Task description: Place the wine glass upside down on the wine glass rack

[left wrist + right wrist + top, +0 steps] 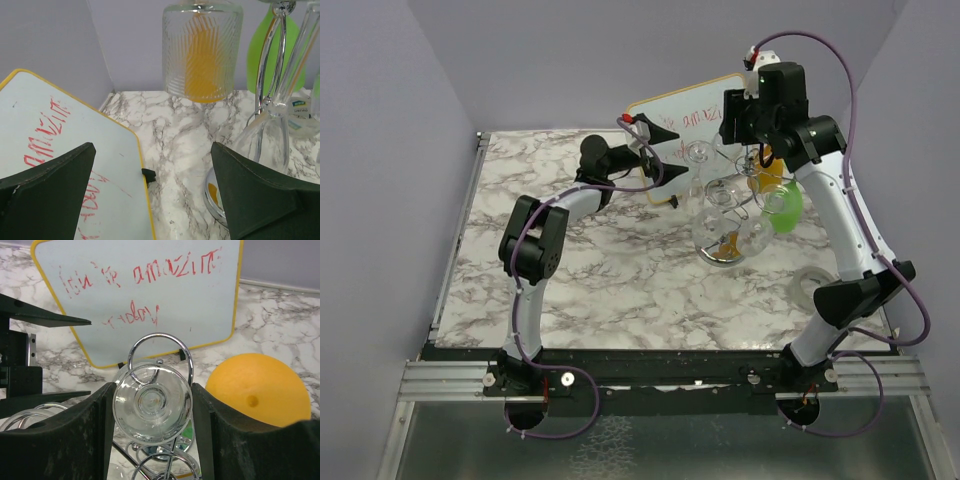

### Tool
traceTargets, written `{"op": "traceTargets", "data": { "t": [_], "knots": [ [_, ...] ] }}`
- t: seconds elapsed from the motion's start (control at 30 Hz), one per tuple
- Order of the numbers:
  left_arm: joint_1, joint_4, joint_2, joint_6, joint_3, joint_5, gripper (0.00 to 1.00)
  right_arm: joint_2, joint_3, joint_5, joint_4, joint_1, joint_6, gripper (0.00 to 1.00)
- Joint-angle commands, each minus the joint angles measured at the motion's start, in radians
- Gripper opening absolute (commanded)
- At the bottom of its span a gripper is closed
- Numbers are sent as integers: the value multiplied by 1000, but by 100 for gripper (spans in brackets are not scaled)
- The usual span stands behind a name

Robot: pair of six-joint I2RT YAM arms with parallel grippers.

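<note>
In the right wrist view the clear wine glass (152, 402) hangs bowl down; I see its round foot from above, lying against a looped arm of the silver wire wine glass rack (160, 347). My right gripper (152, 388) has a finger on each side of the foot and looks shut on it. In the top view the rack (725, 215) stands right of centre with several glasses hanging on it, and the right gripper (750, 140) is above it. My left gripper (670, 155) (152, 150) is open and empty, held well above the table between the whiteboard and the rack's disc base (215, 195).
A tilted whiteboard (685, 120) with red writing stands behind the rack. An orange ball (257, 390) and a green object (785, 210) sit by the rack. A ribbed glass (202, 50) hangs on the rack. A tape roll (812, 290) lies at the right.
</note>
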Motion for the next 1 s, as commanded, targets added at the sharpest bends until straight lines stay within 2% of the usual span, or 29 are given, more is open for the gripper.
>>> {"op": "traceTargets", "data": {
  "t": [0.0,0.43,0.7,0.97],
  "knots": [
    [15,11,-64,30,-52,-31,99,-64,-21,57,82,-1,-54,1],
    [50,-16,-133,56,-152,-89,99,-62,-61,105,215,-2,-162,1],
    [58,-93,-239,130,-284,-233,99,-70,-120,107,307,-1,-214,1],
    [62,-160,-374,144,-419,-435,99,-37,-95,107,348,-2,-242,1]
  ]
}}
